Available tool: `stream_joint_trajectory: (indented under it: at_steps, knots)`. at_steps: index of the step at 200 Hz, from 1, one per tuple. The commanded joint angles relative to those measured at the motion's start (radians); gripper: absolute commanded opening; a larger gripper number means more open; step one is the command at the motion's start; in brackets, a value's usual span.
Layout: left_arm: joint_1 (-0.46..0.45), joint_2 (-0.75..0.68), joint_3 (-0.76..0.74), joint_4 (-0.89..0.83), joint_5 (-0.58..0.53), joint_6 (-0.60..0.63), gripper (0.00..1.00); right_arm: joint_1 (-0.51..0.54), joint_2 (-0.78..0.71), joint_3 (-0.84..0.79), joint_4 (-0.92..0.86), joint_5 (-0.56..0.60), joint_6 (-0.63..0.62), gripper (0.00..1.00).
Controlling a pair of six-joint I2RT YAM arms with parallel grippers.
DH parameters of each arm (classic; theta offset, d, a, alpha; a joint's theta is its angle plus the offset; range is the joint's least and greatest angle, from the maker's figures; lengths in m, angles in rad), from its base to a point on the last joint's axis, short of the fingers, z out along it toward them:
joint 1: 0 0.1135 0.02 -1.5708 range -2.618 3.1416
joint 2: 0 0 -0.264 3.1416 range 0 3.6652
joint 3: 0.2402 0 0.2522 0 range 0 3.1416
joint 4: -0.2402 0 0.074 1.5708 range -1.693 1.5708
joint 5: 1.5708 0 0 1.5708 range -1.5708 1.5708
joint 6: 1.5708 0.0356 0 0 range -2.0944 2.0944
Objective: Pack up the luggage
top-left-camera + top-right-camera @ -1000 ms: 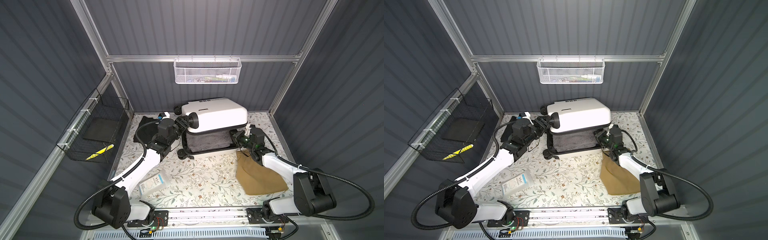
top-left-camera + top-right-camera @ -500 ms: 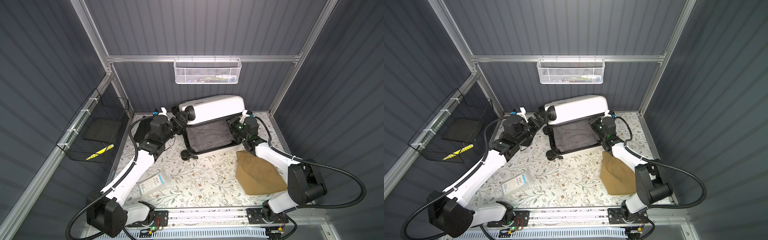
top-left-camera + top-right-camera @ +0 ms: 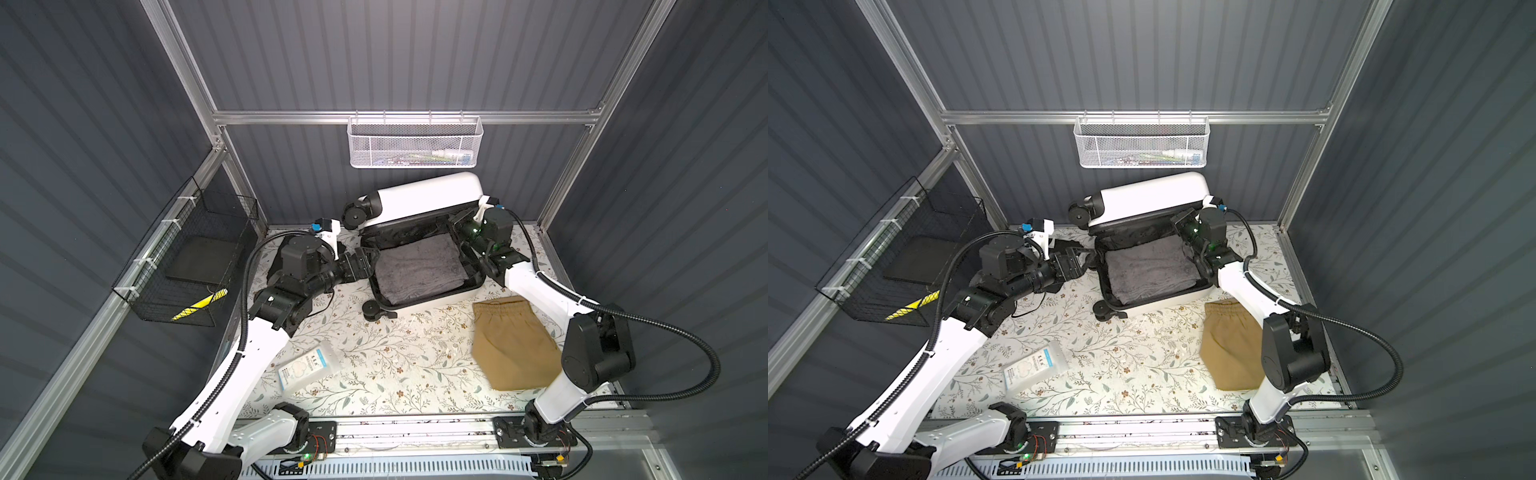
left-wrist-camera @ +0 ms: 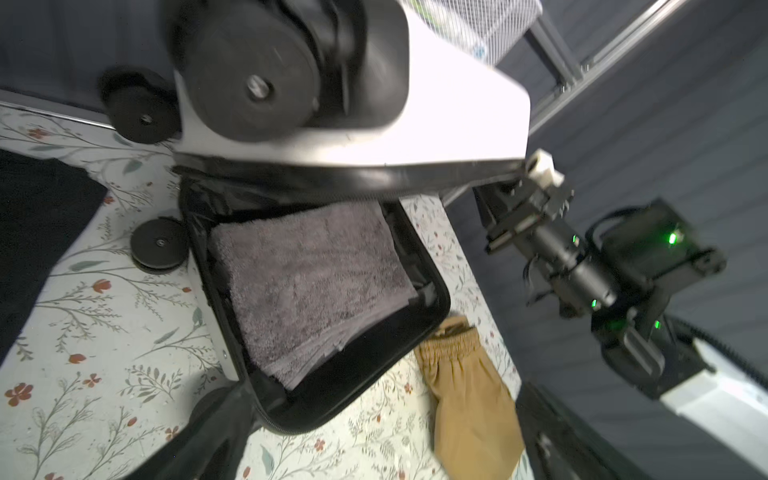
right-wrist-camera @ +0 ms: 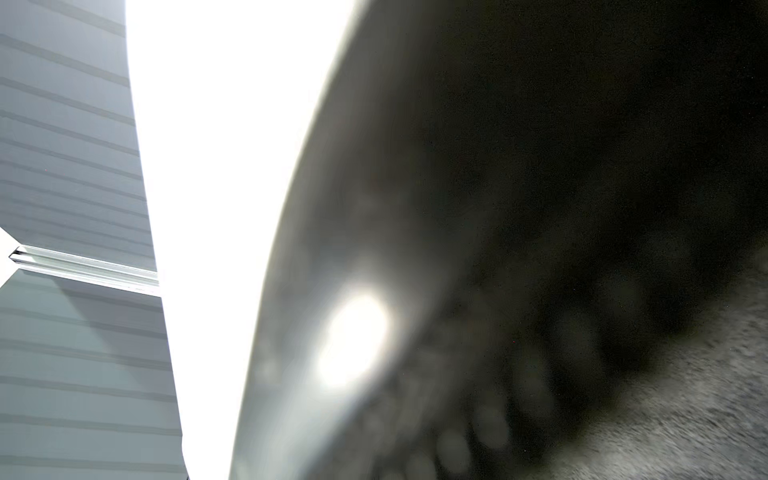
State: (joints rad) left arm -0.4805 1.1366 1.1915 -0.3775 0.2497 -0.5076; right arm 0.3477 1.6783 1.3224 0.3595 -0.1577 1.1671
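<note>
The luggage (image 3: 436, 300) sits at 12 o'clock on the floral table (image 3: 395, 353). Its long axis runs 9 to 3, wheels at 9. Its lid (image 3: 428, 199) is tipped up toward the back wall, and a gray towel (image 3: 419, 270) lies flat inside. My left gripper (image 3: 365, 262) hangs released just beside the 9 o'clock end. My right gripper (image 3: 460, 222) is clenched against the lid's 3 o'clock rim; whether it pinches anything I cannot tell. Tan shorts (image 3: 515, 345) lie at 4 o'clock, nearer my right arm. A clear packet (image 3: 309, 368) lies at 7, nearer my left, with bare tabletop between them.
</note>
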Motion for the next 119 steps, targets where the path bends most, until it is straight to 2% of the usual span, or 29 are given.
stream_joint_trajectory:
  at_steps: [1, 27, 72, 119]
  knots:
    - [-0.124, 0.063, -0.007, -0.082, 0.027, 0.171, 1.00, 0.011, 0.017, 0.060, -0.080, -0.047, -0.040, 0.00]
    - [-0.217, 0.181, 0.018, -0.095, -0.004, 0.226, 1.00, 0.011, 0.030, 0.108, -0.154, -0.055, -0.078, 0.00]
    - [-0.228, 0.378, 0.099, -0.071, -0.002, 0.275, 1.00, 0.011, 0.056, 0.197, -0.272, -0.072, -0.136, 0.00]
    - [-0.243, 0.578, 0.280, -0.175, 0.024, 0.374, 1.00, 0.011, 0.079, 0.264, -0.345, -0.078, -0.164, 0.00]
